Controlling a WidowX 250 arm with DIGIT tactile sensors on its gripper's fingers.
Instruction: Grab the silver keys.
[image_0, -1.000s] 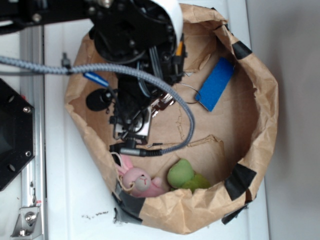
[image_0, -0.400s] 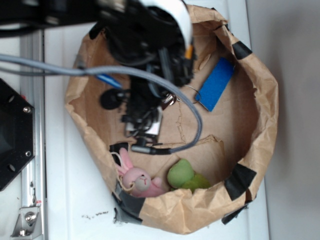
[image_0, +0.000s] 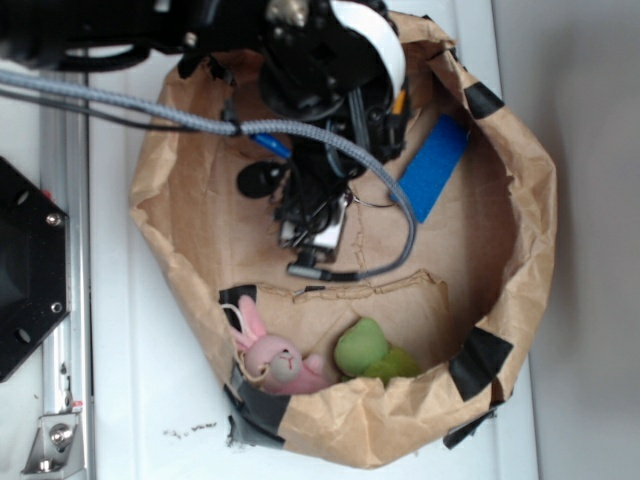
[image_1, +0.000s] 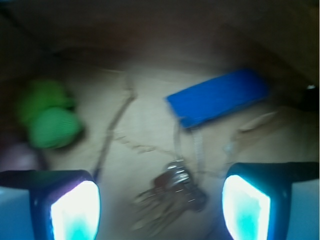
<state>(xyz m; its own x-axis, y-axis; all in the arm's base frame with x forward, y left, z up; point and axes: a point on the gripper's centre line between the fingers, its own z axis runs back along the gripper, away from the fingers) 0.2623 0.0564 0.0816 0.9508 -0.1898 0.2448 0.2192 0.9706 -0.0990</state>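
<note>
The landmark is the blue rectangular tag (image_1: 217, 97), flat and smooth-faced, lying on the creased brown paper floor of a wide crumpled paper bag (image_0: 520, 250) whose rolled rim is patched with black tape.

A thin wire ring runs from the tag's lower corner down to the silver keys (image_1: 170, 192), a small bunch of shiny metal blades fanned out on the paper just below the tag. The wrist view is blurred, so their number cannot be told.

The black gripper (image_1: 160, 202) hangs over the bunch with its two glossy, light-reflecting fingers (image_1: 75, 210) spread wide, one on each side of the keys, gripping nothing.

Far to the tag's left in the wrist view sits a fuzzy green plush toy (image_1: 47, 117). In the exterior view it lies against the bag's near wall well below the tag, just beside a soft pink plush bunny (image_0: 275, 362). A grey braided cable (image_0: 380, 190) loops from the arm across the bag floor beside the tag, and the arm's black body hides the keys from that view.
</note>
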